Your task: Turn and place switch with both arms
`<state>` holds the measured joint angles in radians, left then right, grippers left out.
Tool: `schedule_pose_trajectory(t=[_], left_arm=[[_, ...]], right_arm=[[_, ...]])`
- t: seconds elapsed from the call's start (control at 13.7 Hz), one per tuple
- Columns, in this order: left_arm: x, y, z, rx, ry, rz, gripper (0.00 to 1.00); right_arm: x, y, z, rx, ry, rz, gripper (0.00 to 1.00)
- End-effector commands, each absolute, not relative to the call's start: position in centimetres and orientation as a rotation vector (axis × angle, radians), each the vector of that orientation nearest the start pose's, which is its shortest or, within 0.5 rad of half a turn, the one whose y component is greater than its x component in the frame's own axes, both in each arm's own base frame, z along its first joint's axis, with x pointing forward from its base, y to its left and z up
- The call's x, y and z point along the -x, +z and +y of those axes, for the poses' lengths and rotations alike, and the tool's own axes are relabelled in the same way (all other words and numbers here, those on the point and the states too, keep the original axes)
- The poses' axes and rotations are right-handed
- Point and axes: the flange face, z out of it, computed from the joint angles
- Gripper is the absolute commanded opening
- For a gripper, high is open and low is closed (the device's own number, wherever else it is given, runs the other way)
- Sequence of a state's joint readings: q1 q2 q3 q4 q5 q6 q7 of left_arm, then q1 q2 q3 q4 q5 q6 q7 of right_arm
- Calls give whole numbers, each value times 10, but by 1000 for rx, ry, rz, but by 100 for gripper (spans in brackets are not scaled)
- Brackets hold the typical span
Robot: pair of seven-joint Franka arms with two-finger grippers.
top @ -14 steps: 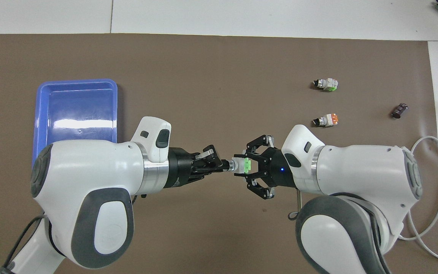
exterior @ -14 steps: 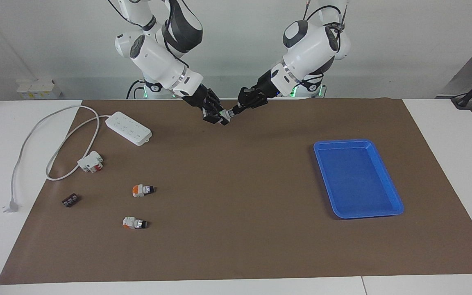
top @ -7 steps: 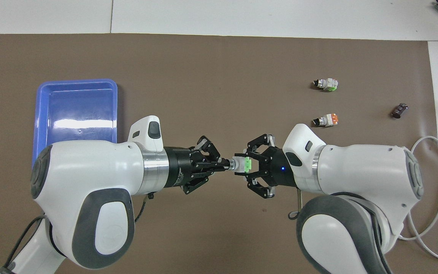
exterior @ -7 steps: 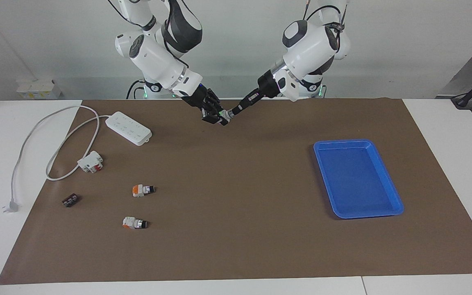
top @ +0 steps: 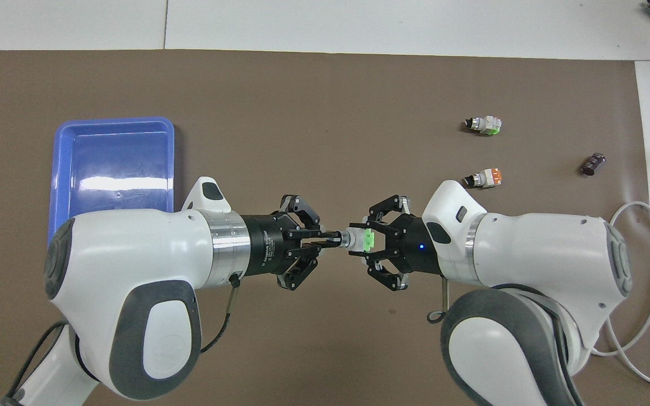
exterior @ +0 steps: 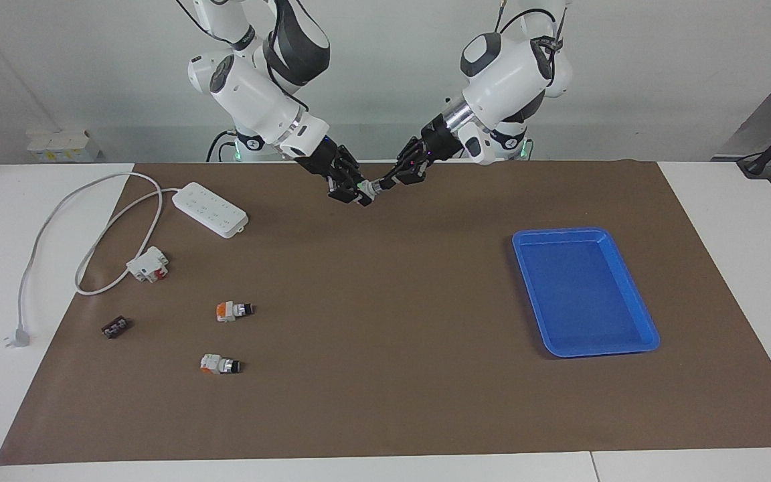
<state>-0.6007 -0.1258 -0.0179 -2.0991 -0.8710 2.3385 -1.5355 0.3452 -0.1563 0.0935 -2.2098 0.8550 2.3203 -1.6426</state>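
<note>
The switch (top: 357, 239) (exterior: 366, 194) hangs in the air over the brown mat (exterior: 385, 335), held between both arms. It is small and white, with a bright green end block and a dark knob. My right gripper (top: 365, 241) (exterior: 357, 191) is shut on its green end. From the blue tray's side, my left gripper (top: 330, 241) (exterior: 383, 183) is shut on the knob. Both grippers point at each other along one line, with their outer links splayed.
A blue tray (exterior: 559, 232) (top: 116, 120) lies toward the left arm's end. Toward the right arm's end lie two similar small switches (exterior: 233, 310) (exterior: 219, 364), a white-and-red block (exterior: 148, 264), a small dark part (exterior: 116, 327) and a white power strip (exterior: 210, 209) with its cable.
My left gripper has rolled about its own axis while shut on the knob. The right gripper and the switch body have stayed almost still.
</note>
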Motion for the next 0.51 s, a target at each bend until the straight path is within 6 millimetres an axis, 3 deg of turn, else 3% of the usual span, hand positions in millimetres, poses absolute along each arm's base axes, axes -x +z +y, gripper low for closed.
schedule_pose_trajectory(t=[0.0, 0.44], left_arm=[[-449, 520, -322, -1689, -606, 1739, 0], [-452, 518, -318, -1458, -706, 1985, 0]], right_arm=[[-462, 480, 242, 1834, -791, -1808, 0], [-461, 479, 243, 1834, -788, -1807, 0]])
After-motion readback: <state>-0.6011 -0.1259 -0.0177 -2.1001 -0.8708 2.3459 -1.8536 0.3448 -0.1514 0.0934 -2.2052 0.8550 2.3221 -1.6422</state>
